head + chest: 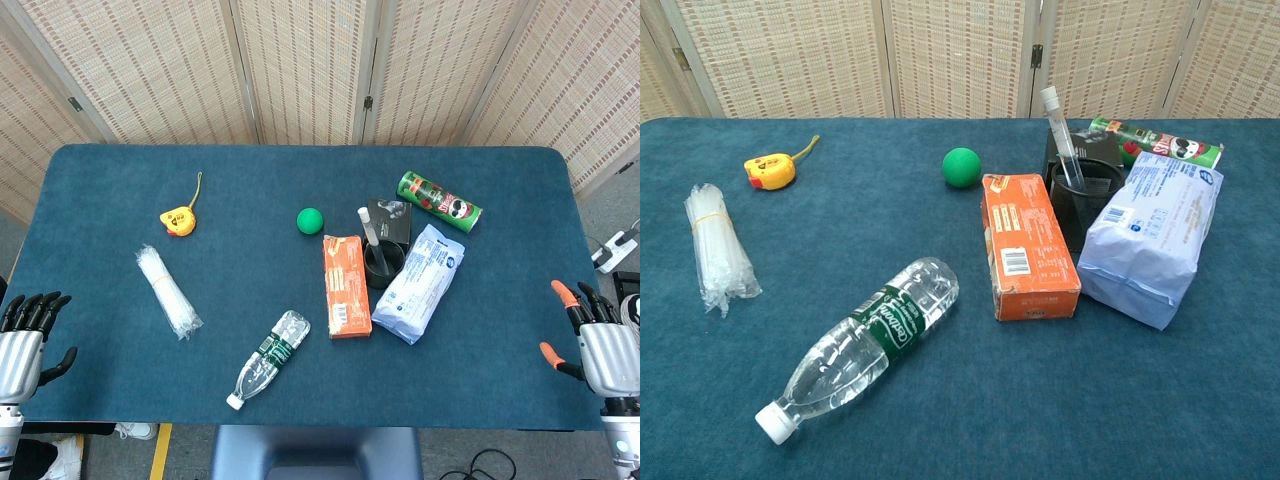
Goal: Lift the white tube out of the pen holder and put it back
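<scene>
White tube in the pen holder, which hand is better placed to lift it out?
Probably the right hand. The white tube leans in the black pen holder right of table centre, nearer that hand. The left hand rests open at the far left edge, with more table to cross.

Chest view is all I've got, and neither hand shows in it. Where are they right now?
Observer: In the head view the left hand sits at the table's near left corner, fingers apart, holding nothing.
Operator: And the right one?
Observer: The right hand is at the near right corner, also open and empty, well short of the white tube.
Operator: Is the tube in the holder?
Observer: Yes. From above it stands in the pen holder, leaning away from the near edge, with the orange box close on one side and the white packet on the other.
</scene>
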Robot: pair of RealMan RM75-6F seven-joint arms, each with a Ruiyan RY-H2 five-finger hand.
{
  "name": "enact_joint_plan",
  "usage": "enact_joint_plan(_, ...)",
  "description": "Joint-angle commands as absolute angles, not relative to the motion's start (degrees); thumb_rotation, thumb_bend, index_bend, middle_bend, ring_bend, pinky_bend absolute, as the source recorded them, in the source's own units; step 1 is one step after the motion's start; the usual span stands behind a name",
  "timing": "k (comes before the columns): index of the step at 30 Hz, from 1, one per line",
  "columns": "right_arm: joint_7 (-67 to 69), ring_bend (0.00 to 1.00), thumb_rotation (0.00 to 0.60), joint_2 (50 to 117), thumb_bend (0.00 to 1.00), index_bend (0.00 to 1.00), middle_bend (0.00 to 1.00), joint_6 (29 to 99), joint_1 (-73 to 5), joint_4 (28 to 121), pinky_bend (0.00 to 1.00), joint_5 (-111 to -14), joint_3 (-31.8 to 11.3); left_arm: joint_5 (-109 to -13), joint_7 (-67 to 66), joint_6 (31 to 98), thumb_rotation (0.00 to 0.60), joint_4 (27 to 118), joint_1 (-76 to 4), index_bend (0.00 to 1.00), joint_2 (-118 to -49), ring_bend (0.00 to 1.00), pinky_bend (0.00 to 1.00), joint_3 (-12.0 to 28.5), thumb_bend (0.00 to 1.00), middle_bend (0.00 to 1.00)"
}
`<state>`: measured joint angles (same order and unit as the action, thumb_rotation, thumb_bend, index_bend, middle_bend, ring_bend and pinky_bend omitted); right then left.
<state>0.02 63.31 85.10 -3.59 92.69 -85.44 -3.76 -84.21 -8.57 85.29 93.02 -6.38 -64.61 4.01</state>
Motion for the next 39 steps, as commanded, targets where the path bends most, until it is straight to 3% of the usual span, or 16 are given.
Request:
enact_joint_plan(1, 0.0, 0.07, 0.6, 63.3, 0.18, 0.08, 0.18, 84.9, -3.7, 92.8, 0.15, -85.4, -3.7, -84.0, -8.6, 85.0, 0.6, 93.0, -6.4, 0.21, -64.6, 0.15, 0.12, 3.9, 0.33, 0.19)
enact_joint_plan(13, 1.5, 0.07, 0.6, 63.1, 0.18, 0.08, 0.19, 83.5, -4.5, 93.5, 0.15, -85.8, -3.6, -84.0, -8.3, 85.2, 0.6, 92.7, -6.3, 0.2, -64.7, 0.15, 0.12, 3.8, 0.33, 0.19)
enact_joint_plan(17, 4.6, 0.07, 0.6, 62.4, 0.28, 0.13, 0.2, 80.3, -6.7, 95.3, 0.17, -84.6, -4.9, -84.3, -8.2, 85.3, 0.6, 92.8, -6.2, 0.21, -64.7, 0.15, 0.12, 3.6, 0.33, 0.19)
enact_joint_plan(21, 4.5, 0.07, 0.6, 61.9, 0.3, 0.21, 0.21, 75.3, -10.6, 96.7, 0.18, -82.0, -7.4, -84.2, -8.1, 85.5, 0.6, 92.8, -5.9, 0.2, -64.7, 0.15, 0.12, 3.4, 0.33, 0.19)
enact_joint_plan(29, 4.8, 0.07, 0.6, 62.5, 0.3, 0.27, 0.22, 61.8, -20.8, 97.7, 0.18, -72.9, -13.6, -84.3, -7.7, 85.7, 0.6, 92.6, -5.6, 0.21, -64.7, 0.15, 0.12, 3.2, 0.33, 0.19)
enact_joint_plan(39, 2.5, 0.07, 0.6, 68.1, 0.27, 0.29, 0.22, 48.0, -33.2, 93.3, 0.18, -59.7, -18.7, -84.3, -6.9, 86.1, 0.6, 92.1, -5.2, 0.21, -64.9, 0.15, 0.12, 3.1, 0.33, 0.19)
